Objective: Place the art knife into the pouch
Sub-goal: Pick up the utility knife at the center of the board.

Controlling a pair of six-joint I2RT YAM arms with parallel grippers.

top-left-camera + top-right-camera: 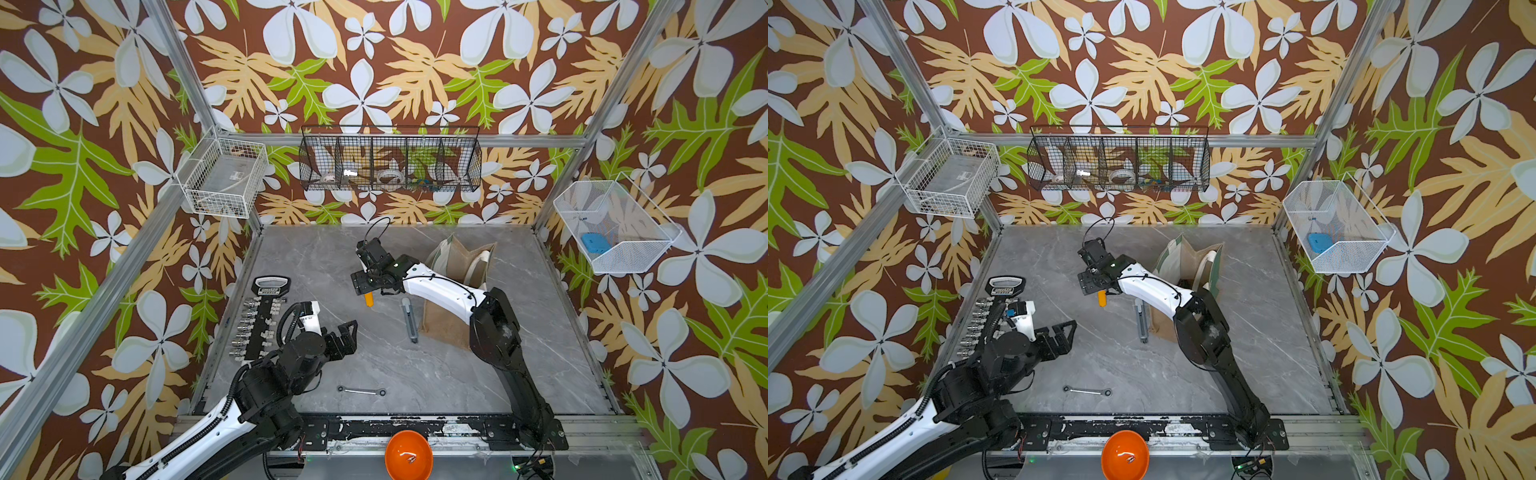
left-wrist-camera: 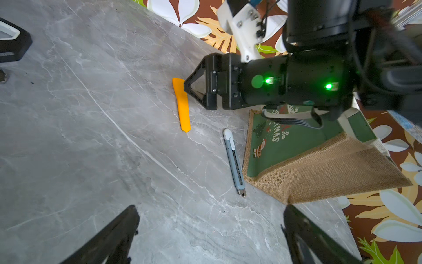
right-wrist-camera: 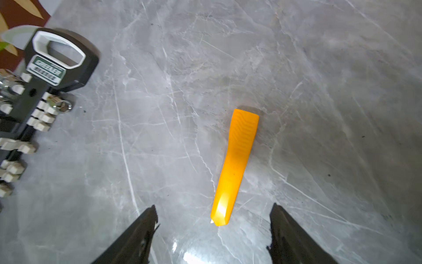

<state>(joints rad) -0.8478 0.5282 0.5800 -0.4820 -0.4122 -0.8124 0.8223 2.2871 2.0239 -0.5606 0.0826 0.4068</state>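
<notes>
The orange art knife (image 1: 369,300) (image 1: 1101,298) (image 3: 235,164), with a tiny white tip, lies flat on the grey table. My right gripper (image 3: 213,210) (image 1: 368,291) is still well above it, open, and the knife's pointed end lies below the two fingers without touching them. The pouch (image 1: 457,257) (image 2: 285,155), tan jute with a green Santa panel, stands to the right of the knife, partly under my right arm. My left gripper (image 2: 211,209) (image 1: 353,336) is wide open over bare table nearer the front, holding nothing.
A grey-blue sliding cutter (image 1: 409,320) (image 2: 235,162) lies just left of the pouch. A black socket rack (image 1: 262,320) sits at the left edge, a small wrench (image 1: 361,391) near the front, an orange bowl (image 1: 408,455) beyond the front rail. Wire baskets (image 1: 390,160) hang on the walls.
</notes>
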